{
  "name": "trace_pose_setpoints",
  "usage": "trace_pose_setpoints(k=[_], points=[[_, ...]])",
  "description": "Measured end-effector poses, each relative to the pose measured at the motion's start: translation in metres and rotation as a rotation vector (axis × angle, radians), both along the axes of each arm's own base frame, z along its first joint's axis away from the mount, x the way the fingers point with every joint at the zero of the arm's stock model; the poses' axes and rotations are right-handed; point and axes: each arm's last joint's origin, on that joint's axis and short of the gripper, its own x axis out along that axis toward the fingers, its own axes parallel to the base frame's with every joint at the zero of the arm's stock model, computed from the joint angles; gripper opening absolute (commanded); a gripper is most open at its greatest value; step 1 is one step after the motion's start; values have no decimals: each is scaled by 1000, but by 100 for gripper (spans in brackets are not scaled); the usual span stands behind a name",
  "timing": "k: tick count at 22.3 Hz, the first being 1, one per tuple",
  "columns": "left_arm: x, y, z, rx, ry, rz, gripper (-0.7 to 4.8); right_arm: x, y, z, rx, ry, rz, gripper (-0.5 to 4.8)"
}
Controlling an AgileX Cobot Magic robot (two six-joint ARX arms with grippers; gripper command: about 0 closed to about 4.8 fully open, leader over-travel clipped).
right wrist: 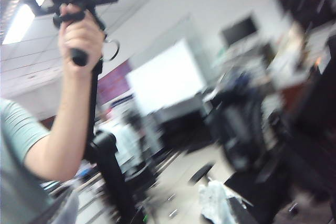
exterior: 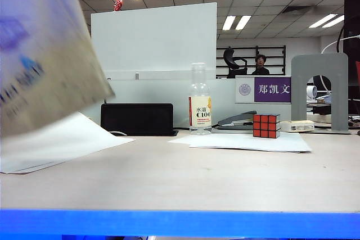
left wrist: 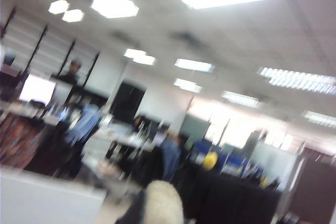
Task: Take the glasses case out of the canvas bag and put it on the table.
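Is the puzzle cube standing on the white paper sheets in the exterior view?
Yes, the cube stands on the back part of the sheets.

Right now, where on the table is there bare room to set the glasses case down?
The front of the table is bare, from the blue front edge back to the paper sheets. It is crowded behind: bottle, puzzle cube, stapler. A blurred canvas bag hangs over the left. Neither tool shows.
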Motion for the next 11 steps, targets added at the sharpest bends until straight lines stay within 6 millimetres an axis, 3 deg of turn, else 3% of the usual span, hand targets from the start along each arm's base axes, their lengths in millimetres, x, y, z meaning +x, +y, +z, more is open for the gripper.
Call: trace_pose_setpoints(k=[2, 3, 5, 8, 9, 10, 11], points=[[-20, -6, 23, 2, -74, -72, -4, -9, -14, 5, 11, -19, -15, 344], [-41, -15, 31, 14, -115, -130, -4, -13, -18, 4, -8, -24, -17, 344], [-61, -30, 30, 43, -97, -225, -4, -16, -21, -1, -50, -25, -44, 344], [-42, -57, 2, 152, 152, -317, -4, -14, -20, -10, -102, -35, -74, 345], [-23, -73, -24, 218, 326, -253, -4, -13, -18, -14, -131, -29, -85, 345], [-16, -82, -36, 268, 407, -220, -4, -12, -17, -16, -143, -29, -87, 345], [-8, -107, -60, 407, 534, -152, -4, -11, -16, -20, -166, -29, -93, 345]])
